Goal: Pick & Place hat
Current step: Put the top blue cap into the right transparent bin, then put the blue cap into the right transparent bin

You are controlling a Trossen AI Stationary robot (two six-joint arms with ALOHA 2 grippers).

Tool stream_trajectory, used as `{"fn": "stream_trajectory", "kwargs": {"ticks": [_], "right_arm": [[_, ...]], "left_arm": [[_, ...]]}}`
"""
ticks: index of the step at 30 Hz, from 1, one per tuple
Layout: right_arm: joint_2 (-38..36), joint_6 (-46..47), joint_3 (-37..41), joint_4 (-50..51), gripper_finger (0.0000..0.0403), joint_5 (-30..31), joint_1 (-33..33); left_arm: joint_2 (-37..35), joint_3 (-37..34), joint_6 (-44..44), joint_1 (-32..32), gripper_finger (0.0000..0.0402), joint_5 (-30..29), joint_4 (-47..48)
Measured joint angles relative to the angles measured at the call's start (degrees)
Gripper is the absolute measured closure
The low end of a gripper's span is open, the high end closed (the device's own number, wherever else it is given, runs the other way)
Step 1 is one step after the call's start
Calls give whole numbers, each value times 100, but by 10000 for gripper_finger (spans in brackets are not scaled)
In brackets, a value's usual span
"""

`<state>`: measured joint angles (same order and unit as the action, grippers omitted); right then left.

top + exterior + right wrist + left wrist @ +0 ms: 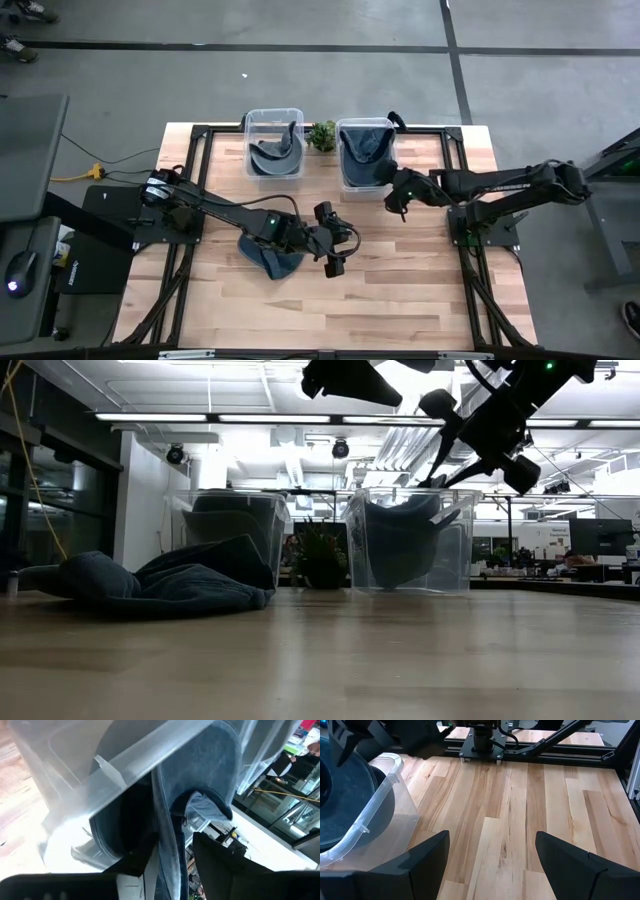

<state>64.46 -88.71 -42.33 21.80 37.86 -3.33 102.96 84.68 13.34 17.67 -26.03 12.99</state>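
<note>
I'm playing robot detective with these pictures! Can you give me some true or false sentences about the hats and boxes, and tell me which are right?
1. A plant stands between two clear bins. True.
2. Both bins are empty. False: the left bin and the right bin each hold a blue hat.
3. A blue hat lies on the table below the left arm. True.
4. The left gripper is squeezing that hat. False: it is open, with nothing between its fingers.
5. The right gripper is beside the right bin. True.
</note>
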Motion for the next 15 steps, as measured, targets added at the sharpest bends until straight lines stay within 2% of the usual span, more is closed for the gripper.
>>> {"fn": "stream_trajectory", "kwargs": {"ticks": [10, 15], "right_arm": [[-620, 105, 0, 198, 284, -42, 2], [-1014, 190, 0, 574, 284, 179, 0]], "left_arm": [[0, -2, -9, 0, 108, -6, 2], [0, -2, -19, 0, 108, -41, 2]]}}
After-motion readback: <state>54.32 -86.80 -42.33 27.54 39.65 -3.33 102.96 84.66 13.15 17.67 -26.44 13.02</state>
